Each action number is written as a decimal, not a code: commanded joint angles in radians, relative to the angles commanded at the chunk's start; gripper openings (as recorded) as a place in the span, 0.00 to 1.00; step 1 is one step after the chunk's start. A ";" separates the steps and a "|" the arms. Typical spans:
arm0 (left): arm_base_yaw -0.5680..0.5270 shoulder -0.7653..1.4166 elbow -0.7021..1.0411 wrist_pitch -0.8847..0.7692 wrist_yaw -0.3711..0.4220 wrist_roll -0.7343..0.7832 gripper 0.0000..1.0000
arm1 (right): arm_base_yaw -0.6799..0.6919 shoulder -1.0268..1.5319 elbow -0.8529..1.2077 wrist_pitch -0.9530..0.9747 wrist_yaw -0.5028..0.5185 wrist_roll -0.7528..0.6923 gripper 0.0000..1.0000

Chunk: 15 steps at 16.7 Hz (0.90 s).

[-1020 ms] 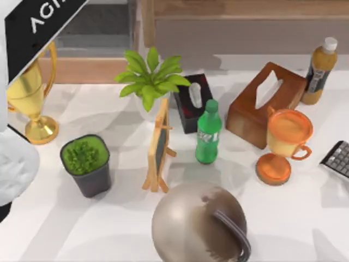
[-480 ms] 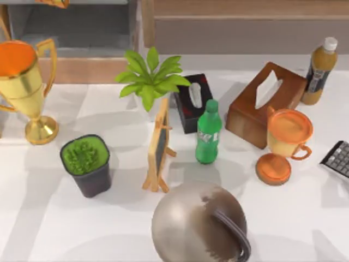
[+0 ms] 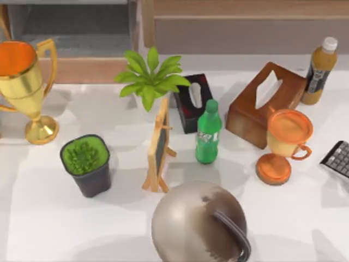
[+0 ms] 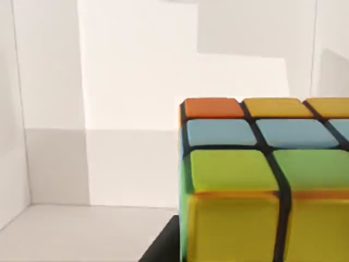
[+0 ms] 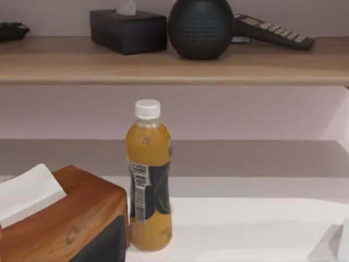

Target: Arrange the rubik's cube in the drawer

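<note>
1. The rubik's cube (image 4: pixel 256 180) fills the near part of the left wrist view, against pale walls and a pale floor.
2. Whether either tool grips anything, I cannot tell.
3. On the table (image 3: pixel 65 229) an orange juice bottle (image 5: pixel 148 180) stands just beside a wooden tissue box (image 5: pixel 65 218).

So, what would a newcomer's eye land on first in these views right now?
Probably the rubik's cube, looming close in the left wrist view against pale walls. In the top view, the big grey kettlebell at the table's near edge and the gold trophy at far left stand out.
</note>
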 joint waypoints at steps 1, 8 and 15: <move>0.036 0.041 0.011 -0.002 0.008 0.020 0.00 | 0.000 0.000 0.000 0.000 0.000 0.000 1.00; 0.136 0.243 0.044 0.013 0.062 0.111 0.00 | 0.000 0.000 0.000 0.000 0.000 0.000 1.00; 0.136 0.248 0.044 0.014 0.064 0.114 0.08 | 0.000 0.000 0.000 0.000 0.000 0.000 1.00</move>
